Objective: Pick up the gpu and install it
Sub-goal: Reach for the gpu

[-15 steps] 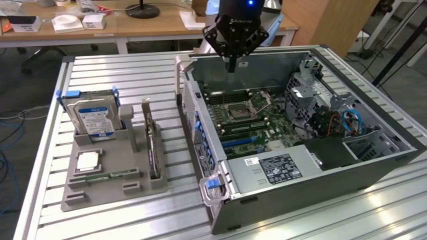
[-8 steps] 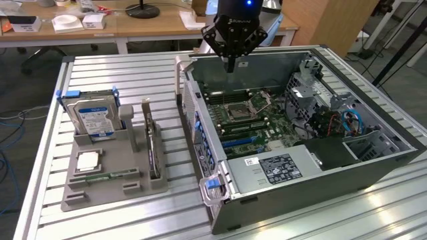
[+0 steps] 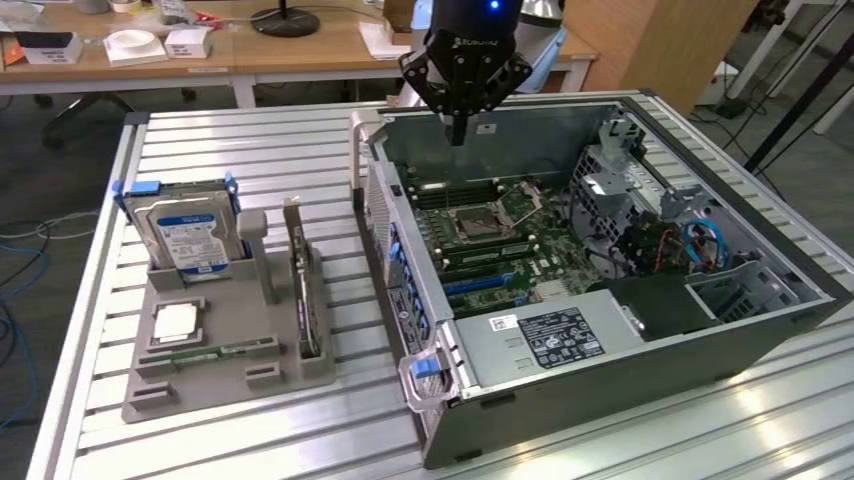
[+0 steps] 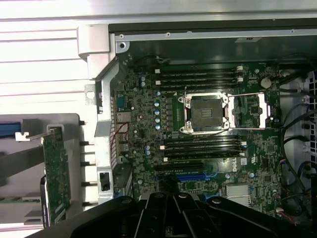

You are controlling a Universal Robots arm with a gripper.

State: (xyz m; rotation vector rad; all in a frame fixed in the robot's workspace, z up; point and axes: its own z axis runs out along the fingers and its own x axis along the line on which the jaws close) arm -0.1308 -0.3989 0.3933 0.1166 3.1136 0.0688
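Observation:
The gpu stands on edge in a slot of the grey holder, at the exterior view's left of the open computer case. In the wrist view the gpu shows a green board side with a silvery bracket at one end. My gripper hangs above the far end of the case, over the motherboard, well apart from the gpu. Its fingers are shut with nothing between them. In the wrist view my gripper sits over the board near a blue expansion slot.
A hard drive with a blue-white label stands upright in the holder. A processor chip and a green memory stick lie in it too. The case's walls and drive cage surround the motherboard. Desks with clutter stand behind the slatted table.

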